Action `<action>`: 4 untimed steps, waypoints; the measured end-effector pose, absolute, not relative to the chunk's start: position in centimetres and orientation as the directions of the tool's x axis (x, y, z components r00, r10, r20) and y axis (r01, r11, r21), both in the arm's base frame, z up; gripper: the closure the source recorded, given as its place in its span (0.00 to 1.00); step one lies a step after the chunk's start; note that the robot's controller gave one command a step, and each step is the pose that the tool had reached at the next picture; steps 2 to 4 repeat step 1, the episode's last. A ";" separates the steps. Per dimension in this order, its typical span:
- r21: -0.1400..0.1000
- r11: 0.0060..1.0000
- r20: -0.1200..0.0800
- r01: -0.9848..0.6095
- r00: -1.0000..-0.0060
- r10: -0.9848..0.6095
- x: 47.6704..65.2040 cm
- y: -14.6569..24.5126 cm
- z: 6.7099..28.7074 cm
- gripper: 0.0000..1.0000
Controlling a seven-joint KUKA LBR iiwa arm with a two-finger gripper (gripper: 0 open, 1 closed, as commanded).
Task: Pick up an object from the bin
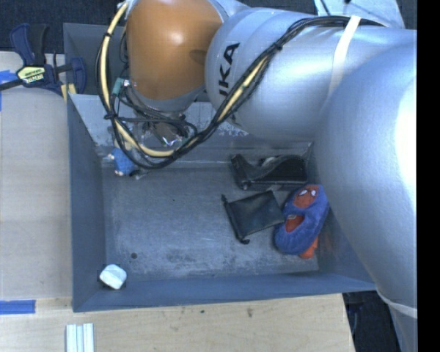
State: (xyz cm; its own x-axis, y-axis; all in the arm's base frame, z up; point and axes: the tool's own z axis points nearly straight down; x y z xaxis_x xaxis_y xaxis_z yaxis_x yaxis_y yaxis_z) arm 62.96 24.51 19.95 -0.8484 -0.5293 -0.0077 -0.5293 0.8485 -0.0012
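The gripper (150, 132) sits at 11 o'clock in the bin (84, 218), under the orange cover (169, 42). Whether it is spread or pressed together cannot be told. A small blue object (122, 165) lies just beside it. A black pouch (253, 213) and a blue-red toy (302, 222) lie at 4 o'clock.

Blue-red soft toy (302, 222) at right, black flat pieces (254, 213) beside, white lump (112, 276) lower-left.

Scuffed matt metal bin (176, 229), soft cloth toy (302, 222)
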 end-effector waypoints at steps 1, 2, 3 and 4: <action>-0.001 0.850 -0.007 -0.527 -0.850 -0.527 63.1 24.5 20.0 1.00; -0.001 0.850 -0.007 -0.527 -0.850 -0.527 63.1 24.5 20.0 1.00; -0.001 0.850 -0.007 -0.527 -0.850 -0.527 63.1 24.5 20.0 1.00; -0.001 0.850 -0.007 -0.527 -0.850 -0.527 63.1 24.5 20.0 1.00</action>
